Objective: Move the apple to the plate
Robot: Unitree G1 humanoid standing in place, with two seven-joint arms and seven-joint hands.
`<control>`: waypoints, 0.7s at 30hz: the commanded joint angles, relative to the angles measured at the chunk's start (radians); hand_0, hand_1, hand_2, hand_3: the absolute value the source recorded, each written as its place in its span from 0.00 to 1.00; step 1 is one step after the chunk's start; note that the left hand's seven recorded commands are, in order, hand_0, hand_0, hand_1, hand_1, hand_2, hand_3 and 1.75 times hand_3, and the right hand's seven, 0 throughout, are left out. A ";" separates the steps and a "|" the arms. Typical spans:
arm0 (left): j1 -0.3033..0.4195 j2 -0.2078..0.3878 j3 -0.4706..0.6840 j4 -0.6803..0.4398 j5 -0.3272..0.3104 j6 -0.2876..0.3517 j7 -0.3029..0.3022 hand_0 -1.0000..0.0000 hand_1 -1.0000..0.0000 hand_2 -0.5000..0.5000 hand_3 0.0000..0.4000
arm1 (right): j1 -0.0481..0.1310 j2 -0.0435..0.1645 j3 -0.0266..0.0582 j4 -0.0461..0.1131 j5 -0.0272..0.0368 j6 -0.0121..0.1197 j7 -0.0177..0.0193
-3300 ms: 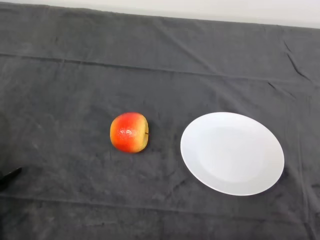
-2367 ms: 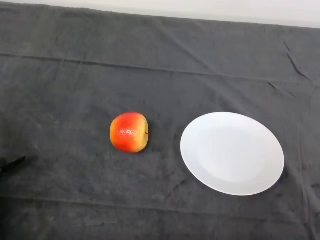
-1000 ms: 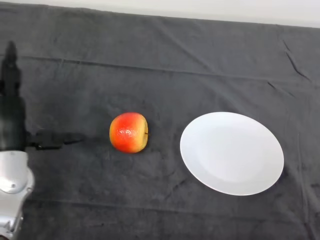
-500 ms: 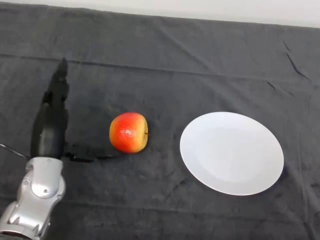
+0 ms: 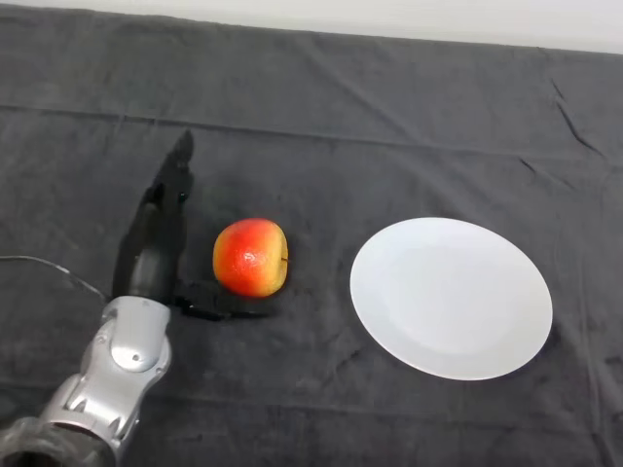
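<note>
A red and yellow apple (image 5: pixel 251 257) rests on the dark cloth left of centre. To its right lies a white plate (image 5: pixel 451 297), bare. My left hand (image 5: pixel 154 243) is just left of the apple, open. Its fingers (image 5: pixel 174 180) point straight away from me past the apple's left side. The thumb (image 5: pixel 216 305) reaches rightward under the apple's near edge. Whether the hand touches the apple I cannot tell.
A dark cloth (image 5: pixel 389 117) covers the whole table, with a few creases. A pale wall strip (image 5: pixel 409 17) runs along the far edge.
My arm has come in from the lower left and swung right toward the apple. The hand now flanks the apple's left side. Apple and plate have not moved.
</note>
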 commanded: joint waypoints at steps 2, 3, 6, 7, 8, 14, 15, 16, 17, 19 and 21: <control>-0.090 -0.018 -0.030 0.055 -0.006 -0.025 -0.004 1.00 1.00 0.50 0.00 | 0.132 0.091 -0.0028 0.051 0.0257 0.040 -0.0005; -0.096 -0.021 -0.035 0.066 -0.008 -0.027 -0.004 1.00 1.00 0.50 0.00 | 0.132 0.091 -0.0028 0.052 0.0257 0.040 -0.0005; -0.114 -0.028 -0.052 0.095 -0.011 -0.030 -0.001 0.00 0.45 0.27 1.00 | 0.132 0.091 -0.0028 0.052 0.0258 0.040 -0.0004; -0.120 -0.030 -0.058 0.103 -0.012 -0.029 0.002 0.00 0.17 0.41 1.00 | 0.132 0.091 -0.0029 0.052 0.0258 0.040 -0.0004; -0.124 -0.032 -0.063 0.109 -0.012 -0.029 0.005 0.00 0.00 0.50 1.00 | 0.132 0.091 -0.0029 0.052 0.0258 0.039 -0.0004; -0.143 -0.033 -0.095 0.134 -0.005 -0.033 0.026 0.00 0.00 0.50 1.00 | 0.131 0.091 -0.0031 0.053 0.0257 0.039 -0.0003; -0.146 -0.032 -0.099 0.137 -0.003 -0.035 0.030 0.00 0.00 0.50 1.00 | 0.131 0.091 -0.0031 0.053 0.0257 0.039 -0.0003; -0.148 -0.030 -0.102 0.140 -0.002 -0.037 0.032 0.00 0.00 0.50 1.00 | 0.131 0.091 -0.0032 0.053 0.0257 0.039 -0.0003; -0.151 -0.028 -0.105 0.141 -0.001 -0.039 0.034 0.00 0.00 0.50 1.00 | 0.131 0.091 -0.0032 0.054 0.0257 0.039 -0.0003; -0.161 -0.025 -0.109 0.142 0.000 -0.036 0.035 0.00 0.00 0.50 1.00 | 0.131 0.091 -0.0033 0.054 0.0256 0.038 -0.0003; -0.174 -0.021 -0.111 0.134 0.001 -0.027 0.033 0.00 0.00 0.50 1.00 | 0.131 0.091 -0.0034 0.054 0.0255 0.038 -0.0002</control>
